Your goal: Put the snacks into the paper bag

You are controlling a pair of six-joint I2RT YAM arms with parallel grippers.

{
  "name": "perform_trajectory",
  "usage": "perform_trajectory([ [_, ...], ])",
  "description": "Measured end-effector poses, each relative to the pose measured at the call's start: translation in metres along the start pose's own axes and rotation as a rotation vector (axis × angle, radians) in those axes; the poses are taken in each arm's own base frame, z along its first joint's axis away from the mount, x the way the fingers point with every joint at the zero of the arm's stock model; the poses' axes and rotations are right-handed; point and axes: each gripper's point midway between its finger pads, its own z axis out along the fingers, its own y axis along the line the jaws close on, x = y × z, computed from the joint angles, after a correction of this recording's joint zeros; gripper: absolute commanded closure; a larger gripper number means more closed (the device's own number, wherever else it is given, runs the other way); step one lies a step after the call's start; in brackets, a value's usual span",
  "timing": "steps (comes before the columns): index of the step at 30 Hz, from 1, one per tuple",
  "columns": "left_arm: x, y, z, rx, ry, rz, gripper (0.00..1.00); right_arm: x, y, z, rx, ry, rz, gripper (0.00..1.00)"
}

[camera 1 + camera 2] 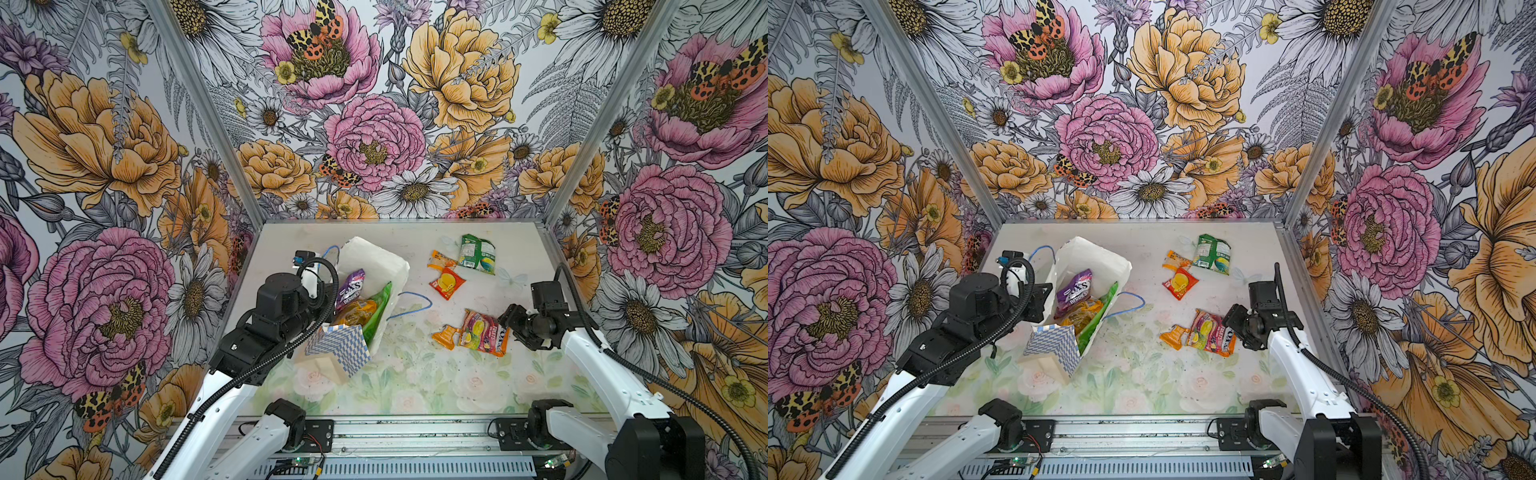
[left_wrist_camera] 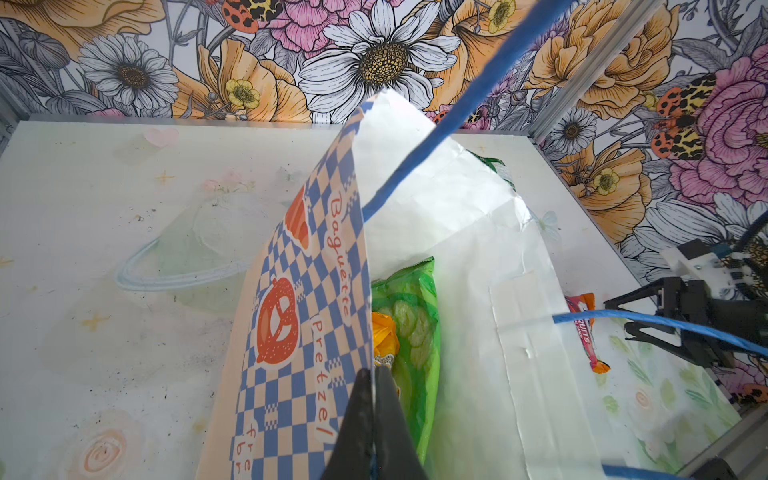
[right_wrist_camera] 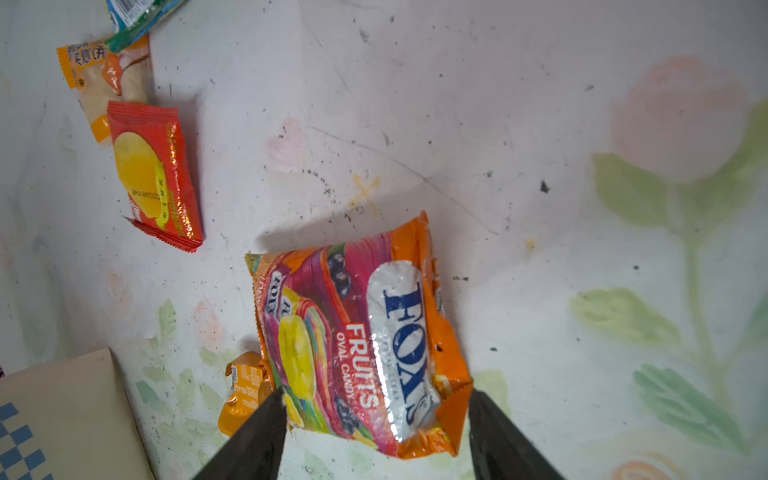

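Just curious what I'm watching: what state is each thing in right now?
paper bag, standing upright, mouth open
left gripper, shut on the paper bag's edge
Fruits packet, flat on the table
right gripper, open above the Fruits packet
Berries packet, inside the paper bag

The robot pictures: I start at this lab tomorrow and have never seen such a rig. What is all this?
A left arm and a right arm, both robot limbs, work at a table. Two pictures look down from overhead; two come from cameras on the wrists. The left jaws are shut on the paper bag's edge; a purple Berries packet and a light green packet lie inside. The right jaws stand open above the Fox's Fruits packet on the table. A dark green packet and orange sachets lie loose.
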Motion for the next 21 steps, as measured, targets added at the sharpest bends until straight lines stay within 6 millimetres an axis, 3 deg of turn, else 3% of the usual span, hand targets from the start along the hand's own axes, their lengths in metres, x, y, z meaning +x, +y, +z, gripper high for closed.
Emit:
perform_trajectory([
  [15, 0.002, 0.001, 0.001, -0.005, 0.003, 0.001, 1.0, 0.017, -0.019, 0.045, 0.048, 0.153, -0.003, 0.31],
  [17, 0.002, 0.001, 0.001, -0.005, 0.003, 0.001, 1.0, 0.016, -0.019, 0.049, 0.05, 0.158, -0.003, 0.32],
  [21, 0.002, 0.001, 0.001, -0.005, 0.004, 0.003, 1.0, 0.015, -0.015, 0.054, 0.04, 0.155, -0.014, 0.46],
])
